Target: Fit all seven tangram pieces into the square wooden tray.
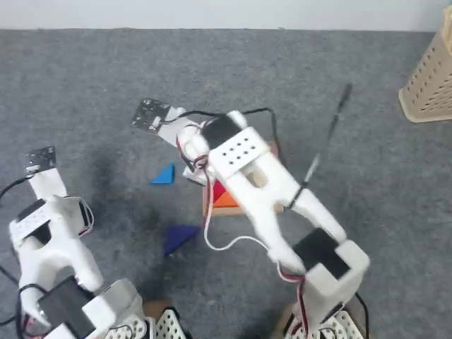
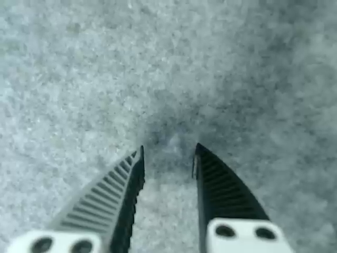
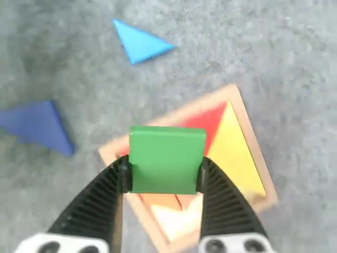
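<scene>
My right gripper (image 3: 163, 164) is shut on a green square piece (image 3: 167, 158) and holds it well above the left edge of the square wooden tray (image 3: 251, 138). Inside the tray lie a yellow triangle (image 3: 236, 153), a red piece (image 3: 206, 122) and an orange piece (image 3: 167, 200). A light blue triangle (image 3: 141, 42) and a dark blue triangle (image 3: 37, 124) rest on the carpet beside the tray. From above, the right arm (image 1: 261, 183) covers most of the tray (image 1: 212, 210). My left gripper (image 2: 168, 155) is open over bare carpet, far left of the pieces.
Grey carpet covers the whole work surface. A beige slotted basket (image 1: 429, 70) stands at the far right edge. The left arm (image 1: 49, 226) sits at the left edge, with the light blue triangle (image 1: 164, 174) and dark blue triangle (image 1: 180, 236) between it and the tray.
</scene>
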`<state>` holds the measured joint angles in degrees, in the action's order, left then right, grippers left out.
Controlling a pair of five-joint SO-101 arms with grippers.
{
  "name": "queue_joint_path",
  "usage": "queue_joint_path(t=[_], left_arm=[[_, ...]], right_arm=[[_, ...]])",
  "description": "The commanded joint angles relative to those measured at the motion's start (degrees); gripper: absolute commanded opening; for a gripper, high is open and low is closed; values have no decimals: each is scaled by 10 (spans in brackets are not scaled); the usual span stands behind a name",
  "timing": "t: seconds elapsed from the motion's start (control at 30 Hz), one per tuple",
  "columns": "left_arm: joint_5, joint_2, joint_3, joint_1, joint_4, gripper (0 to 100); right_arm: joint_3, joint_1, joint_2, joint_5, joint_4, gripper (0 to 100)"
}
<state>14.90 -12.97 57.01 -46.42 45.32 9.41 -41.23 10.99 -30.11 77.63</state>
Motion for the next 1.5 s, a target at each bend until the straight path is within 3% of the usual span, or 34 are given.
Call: queue_joint_path(t=[0.0, 0.17, 0.37, 0.57, 0.93, 1.17, 1.47], left_arm=[[6, -23, 0, 1, -11, 152], [6, -23, 0, 1, -11, 152], [6, -23, 0, 1, -11, 152], [6, -23, 0, 1, -11, 152], [6, -23, 0, 1, -11, 152], [6, -23, 0, 1, -11, 152], [6, -23, 0, 1, -11, 152]], right_arm=[[30, 79, -83, -46, 61, 8], [-20, 168, -79, -145, 47, 7], [-125, 181, -34, -213, -63, 7], [-134, 184, 35, -150, -132, 7], [-116, 181, 86, -145, -122, 13], [-109, 180, 93, -118, -119, 126], [-93, 179, 89, -120, -81, 155]])
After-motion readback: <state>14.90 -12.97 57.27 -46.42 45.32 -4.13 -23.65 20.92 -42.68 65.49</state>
